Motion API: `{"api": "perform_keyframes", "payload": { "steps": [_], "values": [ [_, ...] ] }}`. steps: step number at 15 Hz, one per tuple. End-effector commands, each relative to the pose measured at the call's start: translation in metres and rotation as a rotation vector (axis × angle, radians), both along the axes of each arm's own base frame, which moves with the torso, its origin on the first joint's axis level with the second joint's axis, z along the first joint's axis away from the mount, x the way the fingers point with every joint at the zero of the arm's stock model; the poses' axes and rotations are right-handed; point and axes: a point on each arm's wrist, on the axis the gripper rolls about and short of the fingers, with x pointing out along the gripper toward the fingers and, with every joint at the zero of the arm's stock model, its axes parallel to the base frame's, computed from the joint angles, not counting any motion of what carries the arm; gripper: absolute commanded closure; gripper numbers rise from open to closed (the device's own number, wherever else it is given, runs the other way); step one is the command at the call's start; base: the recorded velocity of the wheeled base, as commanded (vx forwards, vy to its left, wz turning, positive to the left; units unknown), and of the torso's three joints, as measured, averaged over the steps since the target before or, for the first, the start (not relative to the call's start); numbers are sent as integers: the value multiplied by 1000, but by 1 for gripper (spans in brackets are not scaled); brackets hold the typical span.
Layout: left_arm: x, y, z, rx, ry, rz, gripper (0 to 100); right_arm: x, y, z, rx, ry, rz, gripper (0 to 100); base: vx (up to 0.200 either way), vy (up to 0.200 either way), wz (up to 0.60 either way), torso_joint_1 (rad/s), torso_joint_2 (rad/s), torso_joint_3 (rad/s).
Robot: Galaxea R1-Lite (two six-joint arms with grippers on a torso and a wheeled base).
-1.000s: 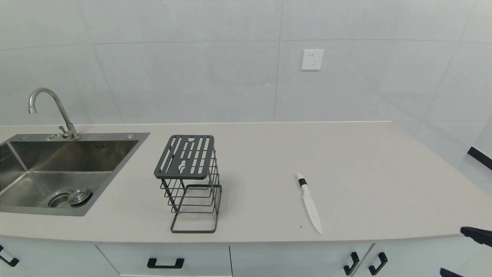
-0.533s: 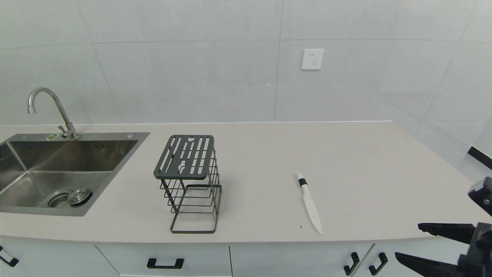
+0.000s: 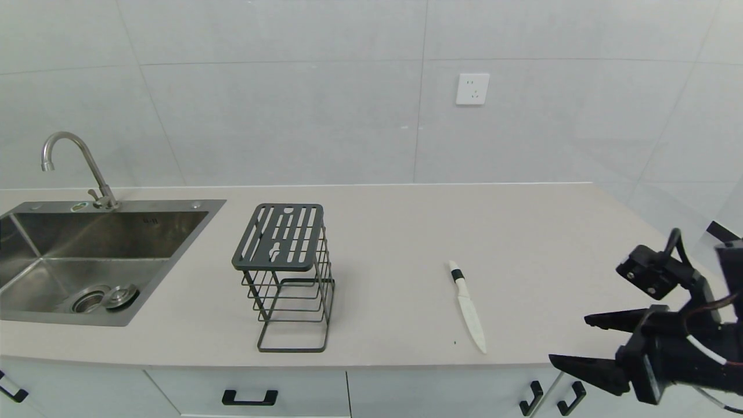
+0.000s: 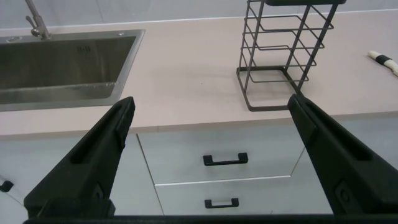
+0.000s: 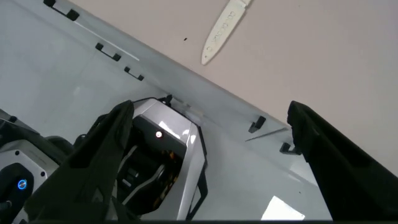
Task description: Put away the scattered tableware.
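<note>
The right end effector hangs at the front edge of the worktop, out toward its right end, with its two dark fingers spread wide and pointing leftward. To the left of that end effector, well apart from it, the knife lies flat on the worktop. It is white with a black band on the handle, with the tip toward the front edge and the handle toward the wall. From the right wrist, the knife's pale blade shows beyond the open fingers, near the worktop's edge.

The left end effector is held above the height of the worktop, in front of its edge, its fingers also wide apart. Beyond it, on the worktop, stands the dark wire rack with a slotted top plate, upright and close to the front edge. The knife lies well to the right of the rack, not touching it.

Further left of the rack is the steel sink, with a curved tap behind it. A white wall socket sits on the tiled wall above the knife.
</note>
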Motion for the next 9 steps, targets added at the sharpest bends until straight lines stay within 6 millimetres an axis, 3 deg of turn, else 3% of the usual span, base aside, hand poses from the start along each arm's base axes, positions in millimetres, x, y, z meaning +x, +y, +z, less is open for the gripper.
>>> {"api": "perform_keyframes", "payload": {
  "steps": [1,6,8,9],
  "values": [
    [0,0,0,0,1,1,0,24,18,-4,-15,33,43,0,0,0,0,0,0,0],
    [0,0,0,0,1,1,0,43,45,-20,-38,120,-3,0,0,0,0,0,0,0],
    [0,0,0,0,1,1,0,54,66,-24,-14,143,-39,0,0,0,0,0,0,0],
    [0,0,0,-1,3,1,0,60,93,-31,7,167,-84,0,0,0,0,0,0,0]
  ]
}}
